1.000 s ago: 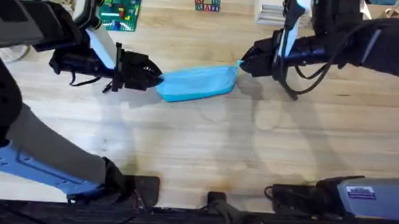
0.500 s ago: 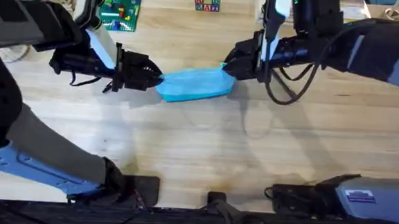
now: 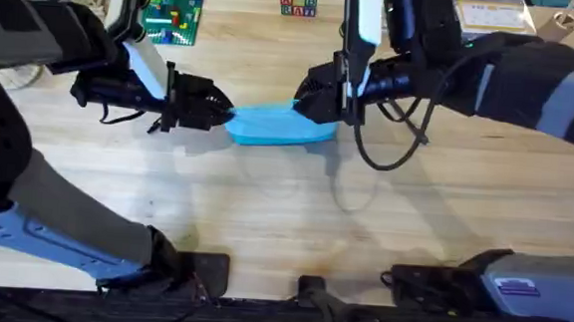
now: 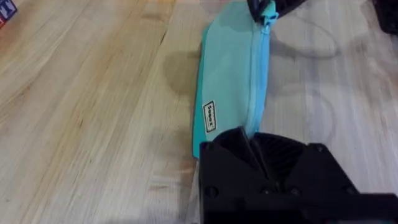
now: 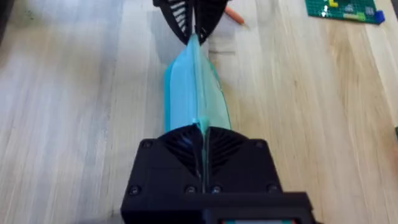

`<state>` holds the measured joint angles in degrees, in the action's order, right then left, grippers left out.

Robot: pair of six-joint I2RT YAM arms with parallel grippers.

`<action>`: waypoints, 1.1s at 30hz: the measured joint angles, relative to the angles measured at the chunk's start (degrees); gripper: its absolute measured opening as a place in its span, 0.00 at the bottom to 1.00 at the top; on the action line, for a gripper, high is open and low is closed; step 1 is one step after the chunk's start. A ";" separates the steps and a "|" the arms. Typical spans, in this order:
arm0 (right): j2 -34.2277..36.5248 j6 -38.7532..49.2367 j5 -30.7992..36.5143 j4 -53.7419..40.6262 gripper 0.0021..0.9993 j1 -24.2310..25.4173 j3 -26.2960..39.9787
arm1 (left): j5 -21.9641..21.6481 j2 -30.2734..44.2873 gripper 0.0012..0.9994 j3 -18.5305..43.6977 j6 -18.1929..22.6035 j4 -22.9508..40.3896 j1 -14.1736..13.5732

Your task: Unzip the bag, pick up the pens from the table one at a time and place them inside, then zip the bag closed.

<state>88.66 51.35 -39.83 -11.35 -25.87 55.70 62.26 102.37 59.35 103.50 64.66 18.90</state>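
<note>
Right gripper (image 5: 200,140) sits pressed together on the zipper line of the bag (image 5: 193,93), fingers closed along the seam near the middle of its length; in the overhead view it sits over the bag's right half (image 3: 316,101). Left gripper (image 3: 218,109) clamped shut on the opposite end of the bag, pinning that end just above the table (image 3: 264,210). Bag lies stretched between the two grippers, mid-table, long axis running left to right. From the left wrist view, the zipper teeth between the two grippers look closed, a straight seam; whether the stretch behind the right gripper is open I cannot tell. Judgement: zipper is being worked, one end anchored, the other arm on the slider. One orange pen (image 5: 234,15) lies on the table just beyond the left gripper, outside the bag. So loading is not finished: at least that pen remains to go in. Farther back, green brick plate (image 3: 172,18).
</note>
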 joint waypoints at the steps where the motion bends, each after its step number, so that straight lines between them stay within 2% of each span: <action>1: 0.00 -0.02 0.02 0.16 0.03 -0.39 0.00 | 0.01 0.00 0.04 0.00 0.00 0.02 0.00; 10: 1.57 -0.68 0.13 3.98 0.03 -3.57 0.00 | 0.02 0.00 0.04 0.00 0.00 -0.13 0.13; 20: 6.31 -7.59 -0.07 16.21 0.03 -6.91 0.00 | 0.13 0.00 0.04 0.00 0.00 -0.35 0.11; 33: 9.45 -12.39 0.07 22.98 0.03 -10.03 0.00 | 0.06 0.00 0.04 0.02 0.02 -0.21 0.11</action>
<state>98.11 38.96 -39.77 11.63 -35.90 55.70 62.32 102.37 59.37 103.53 64.45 19.00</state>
